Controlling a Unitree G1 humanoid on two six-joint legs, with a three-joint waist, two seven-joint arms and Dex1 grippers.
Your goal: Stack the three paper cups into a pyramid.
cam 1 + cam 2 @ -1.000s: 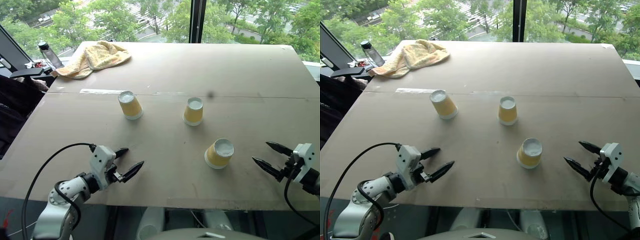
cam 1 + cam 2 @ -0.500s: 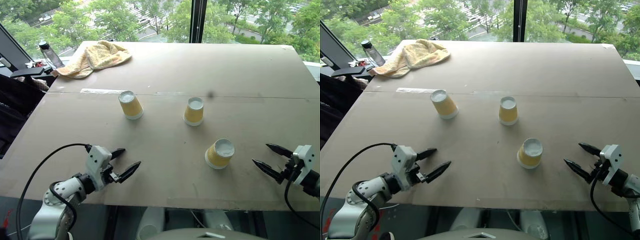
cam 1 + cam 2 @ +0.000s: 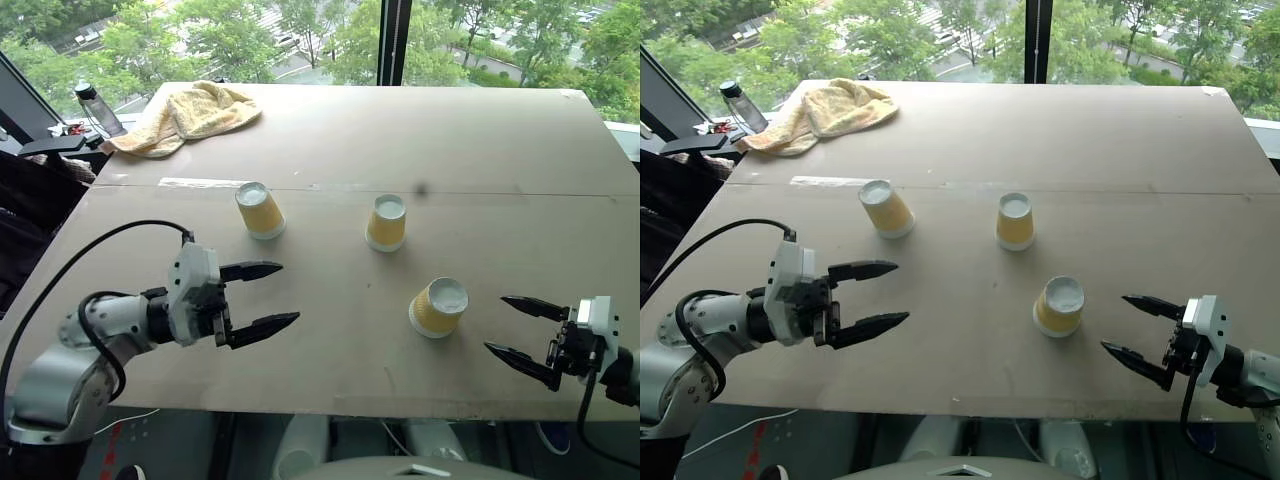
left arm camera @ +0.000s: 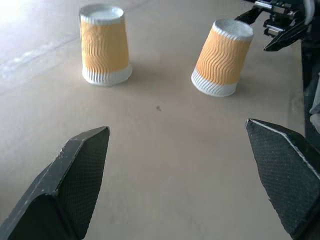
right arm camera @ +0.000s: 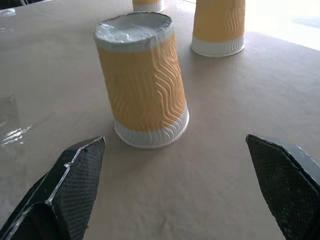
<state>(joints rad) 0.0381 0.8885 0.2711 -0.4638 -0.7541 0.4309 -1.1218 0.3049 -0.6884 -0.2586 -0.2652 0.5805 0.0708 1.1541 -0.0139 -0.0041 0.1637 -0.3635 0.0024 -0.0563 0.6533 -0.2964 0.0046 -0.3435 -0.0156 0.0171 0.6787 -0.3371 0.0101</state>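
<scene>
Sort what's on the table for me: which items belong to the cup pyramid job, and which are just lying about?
For the job: left paper cup, middle paper cup, right paper cup, all upside down and apart.

Lying about: pale yellow towel, dark bottle beyond the table's far left corner.

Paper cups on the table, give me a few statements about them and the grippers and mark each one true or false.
1. All three paper cups stand upside down and apart from one another: the left cup, the middle cup and the near cup. True.
2. One cup is already stacked on two others. False: none is stacked, so no pyramid exists yet.
3. The right gripper is open and holds nothing. True.
4. The left gripper is shut on the left cup. False: it is open, empty, and short of that cup.
5. The pale yellow towel lies between the cups. False: it lies at the table's far left corner, beside a bottle.
</scene>
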